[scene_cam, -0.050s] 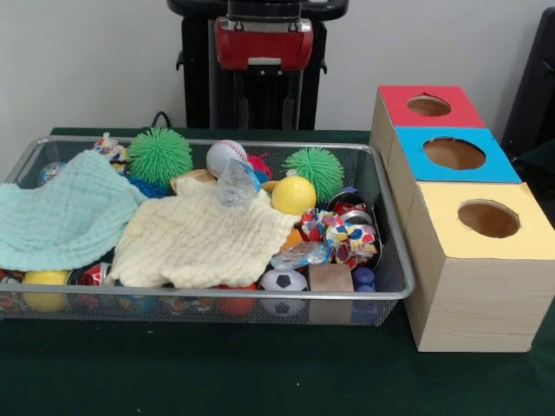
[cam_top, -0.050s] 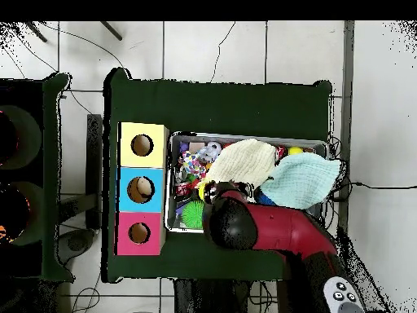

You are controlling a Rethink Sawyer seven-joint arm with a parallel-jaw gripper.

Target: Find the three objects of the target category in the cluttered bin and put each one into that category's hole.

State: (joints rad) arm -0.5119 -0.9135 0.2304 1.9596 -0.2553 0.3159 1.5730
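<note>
The dark green counter (scene_cam, -0.050s: 260, 373) carries everything, and the red and black arm (cam_top, -0.050s: 277, 232) reaches over it in the overhead view, its wide black end covering the bin's near edge. The gripper is mostly beneath that arm from above, and the front view shows no fingers, but the parts that stick out past the arm's end in the overhead view show it is open.

The silver wire-mesh bin (scene_cam, -0.050s: 395, 260) sits on the counter, packed with toys. Just beside it stand three light wooden boxes in a row, each with a round hole on top: a yellow-topped box (scene_cam, -0.050s: 512, 243), a blue-topped box (scene_cam, -0.050s: 503, 165) and a red-topped box (scene_cam, -0.050s: 460, 113).

Inside the bin, a pale mint-green waffle cloth (scene_cam, -0.050s: 61, 217) drapes over one end, and a cream-yellow waffle cloth (scene_cam, -0.050s: 199, 238) lies beside it across the middle, both covering things below. Behind them sit two spiky green rubber balls (scene_cam, -0.050s: 159, 154), well apart. Between those rest a white baseball with red stitching (scene_cam, -0.050s: 224, 156) and a crumpled clear plastic bottle (scene_cam, -0.050s: 234, 186). A smooth yellow ball (scene_cam, -0.050s: 294, 195) touches the cream cloth's far corner. Near the boxes lies a multicoloured knotted rope toy (scene_cam, -0.050s: 342, 236), with a small black-and-white football (scene_cam, -0.050s: 284, 282) and a small brown wooden cube (scene_cam, -0.050s: 329, 277) against the front wall.
</note>
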